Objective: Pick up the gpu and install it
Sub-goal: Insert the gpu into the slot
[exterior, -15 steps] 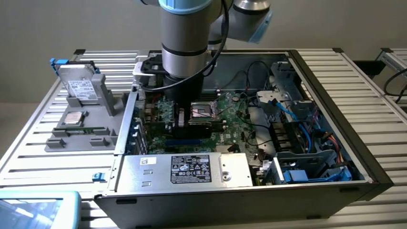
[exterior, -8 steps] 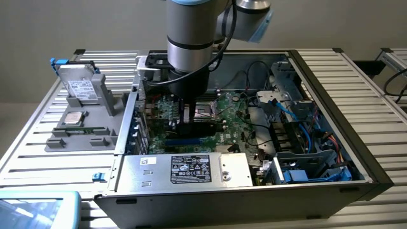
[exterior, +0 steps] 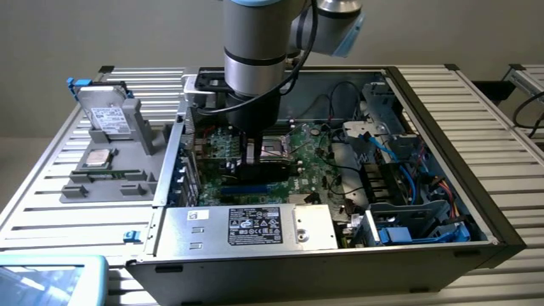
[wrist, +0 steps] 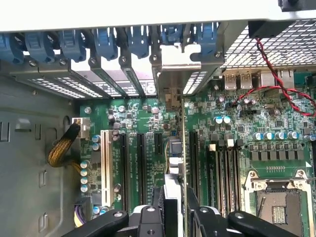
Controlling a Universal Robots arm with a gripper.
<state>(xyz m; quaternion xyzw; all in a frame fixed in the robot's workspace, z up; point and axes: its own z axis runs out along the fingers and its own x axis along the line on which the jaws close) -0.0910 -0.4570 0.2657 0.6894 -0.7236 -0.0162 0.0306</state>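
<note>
While lowered inside the open computer case (exterior: 442, 191), gripper (wrist: 174, 205) closed on the gpu (wrist: 172, 163), card held edge-on above the green motherboard (wrist: 143, 123), its silver bracket up against the case's rear slot covers (wrist: 123, 49).

Light is soft and even from above; the case rim (wrist: 148, 12) is washed out white, and the exterior view looks slightly hazy.
</note>
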